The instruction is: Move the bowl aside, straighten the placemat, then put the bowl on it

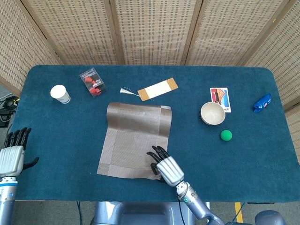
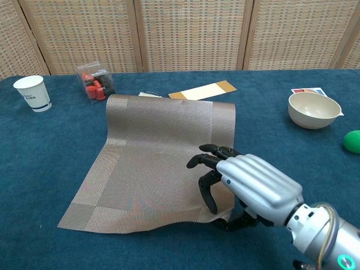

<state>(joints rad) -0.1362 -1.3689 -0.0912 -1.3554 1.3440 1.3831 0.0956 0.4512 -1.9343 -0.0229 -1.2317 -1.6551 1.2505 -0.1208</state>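
Note:
The brown woven placemat (image 1: 133,138) (image 2: 157,146) lies skewed in the middle of the blue table, its far end slightly curled. My right hand (image 1: 168,169) (image 2: 256,185) pinches its near right corner, fingers on top and thumb underneath, and the mat's near edge is lifted and rippled there. The beige bowl (image 1: 213,113) (image 2: 314,109) stands upright on the cloth to the right, apart from the mat. At the table's left edge, my left hand (image 1: 13,154) hovers with its fingers extended, holding nothing; only the head view shows it.
A paper cup (image 1: 60,93) and a clear box of red pieces (image 1: 93,82) stand at the far left. A tan tag (image 1: 158,89) lies just beyond the mat. A green ball (image 1: 226,135), a picture card (image 1: 219,97) and a blue packet (image 1: 262,102) lie near the bowl.

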